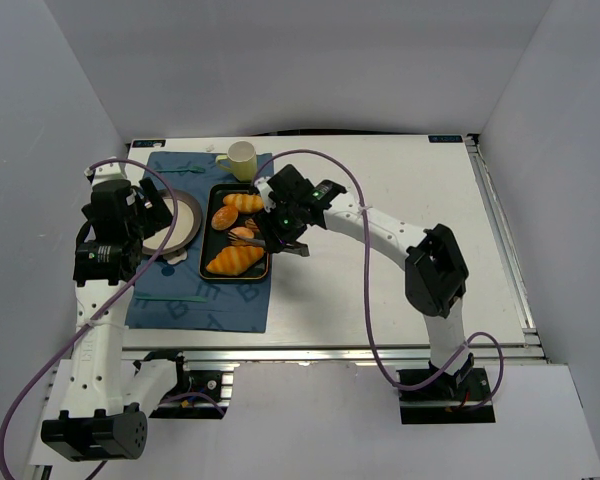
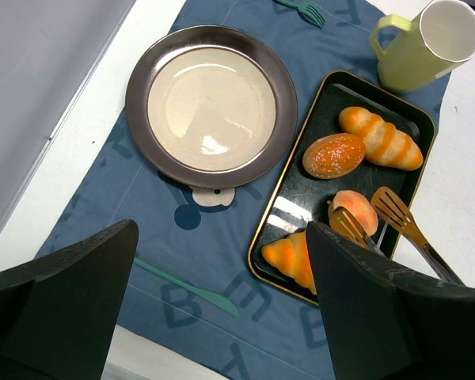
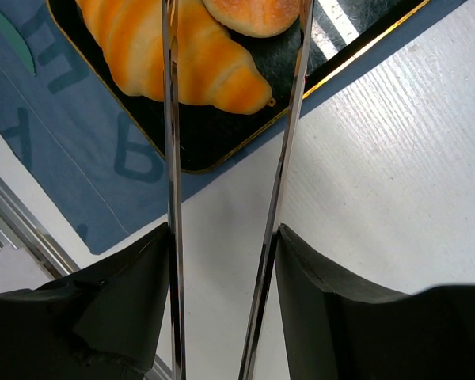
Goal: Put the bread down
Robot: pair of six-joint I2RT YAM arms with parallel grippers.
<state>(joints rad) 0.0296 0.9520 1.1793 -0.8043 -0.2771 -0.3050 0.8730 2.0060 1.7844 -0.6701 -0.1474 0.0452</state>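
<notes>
The bread, a small round golden bun (image 2: 355, 207), lies in the black tray (image 2: 279, 222) between two croissants (image 2: 380, 137) (image 2: 289, 255). It also shows at the top edge of the right wrist view (image 3: 253, 14). My right gripper (image 3: 222, 253) is part open around metal tongs (image 3: 172, 158). The slotted tong heads (image 2: 394, 210) stand on either side of the bun, close against it. My left gripper (image 2: 222, 229) is open and empty above the blue mat, left of the tray. From above, the right gripper (image 1: 282, 222) is over the tray's right edge.
A round dark-rimmed plate (image 2: 212, 103) sits empty on the blue mat (image 2: 142, 198) left of the tray. An oval orange roll (image 2: 334, 154) is in the tray. A yellow cup (image 2: 427, 39) stands beyond the tray. A green knife (image 2: 191, 290) and fork (image 2: 305, 9) lie on the mat.
</notes>
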